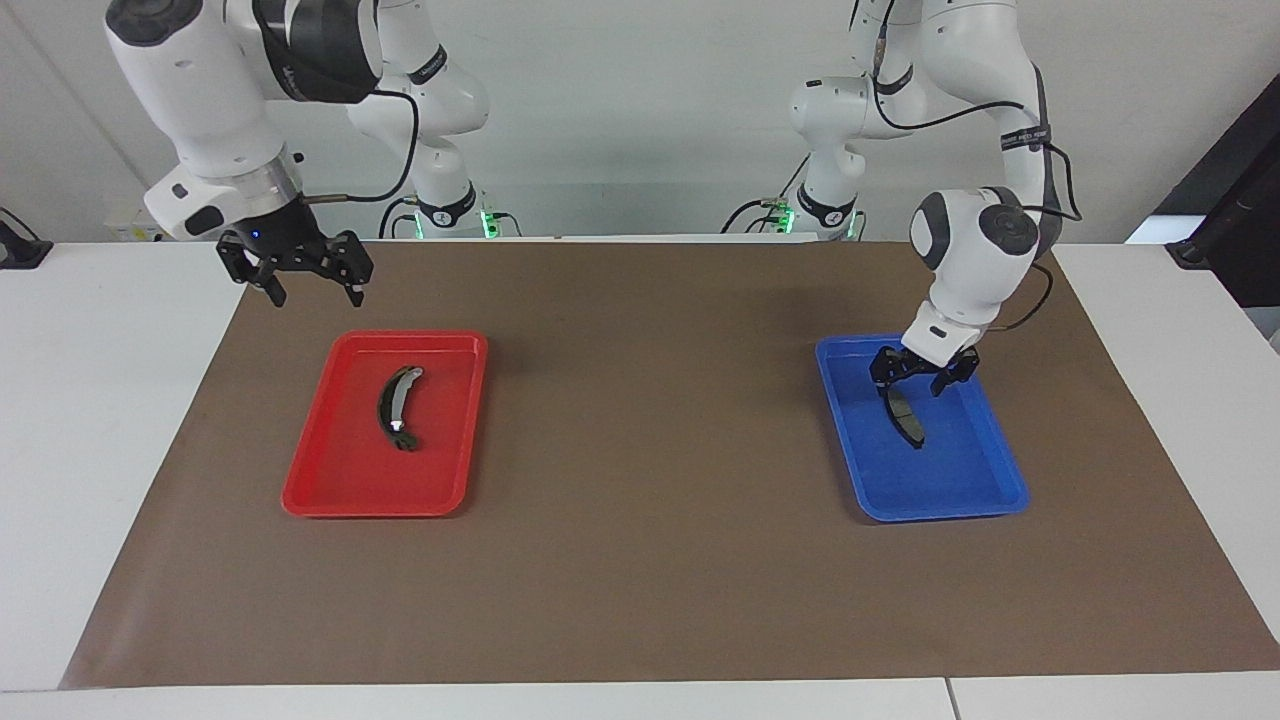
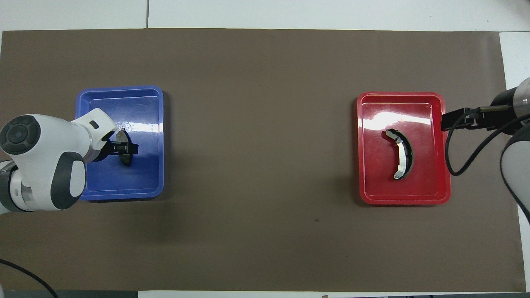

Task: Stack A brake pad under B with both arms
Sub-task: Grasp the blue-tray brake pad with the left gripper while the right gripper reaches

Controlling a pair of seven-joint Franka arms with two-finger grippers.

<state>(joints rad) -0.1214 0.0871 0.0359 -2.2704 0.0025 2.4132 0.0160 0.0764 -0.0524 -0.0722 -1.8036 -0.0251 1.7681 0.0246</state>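
With our left gripper (image 1: 911, 381) open just above the brake pad (image 1: 908, 418) in the blue tray (image 1: 990, 470) and our right gripper (image 1: 311, 282) open high up, well away from the red tray's (image 1: 330, 480) brake shoe (image 1: 396, 407), closing off-centre could skid this thin pad away.

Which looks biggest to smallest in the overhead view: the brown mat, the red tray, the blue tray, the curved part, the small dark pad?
1. Brown mat
2. Red tray and blue tray: alike, unranked
3. Curved part
4. Small dark pad, partly hidden by the left claw
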